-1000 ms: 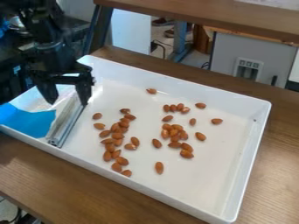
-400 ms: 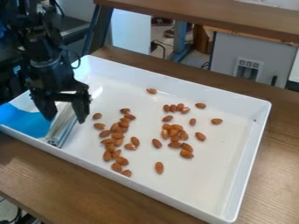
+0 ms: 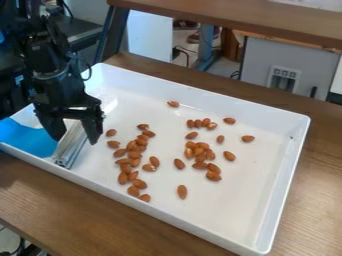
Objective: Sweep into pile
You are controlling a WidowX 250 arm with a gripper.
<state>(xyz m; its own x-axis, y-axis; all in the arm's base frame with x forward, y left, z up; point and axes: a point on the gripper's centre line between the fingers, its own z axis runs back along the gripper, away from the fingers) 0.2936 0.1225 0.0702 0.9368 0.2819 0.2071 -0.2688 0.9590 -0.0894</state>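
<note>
- A single fixed camera view looks from above the wooden table [image 3: 63, 205], facing down at a slant into the white tray [image 3: 267, 170].
- It faces across the tray toward the room behind, where a second wooden surface [image 3: 234, 21] runs along the top of the frame and a gray panel [image 3: 257, 62] stands at upper right.
- It is near enough that the tray spans most of the frame, turned at an angle, with one corner close to the bottom edge at lower right.

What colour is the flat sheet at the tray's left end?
The sheet is bright blue, in the camera view.
</note>
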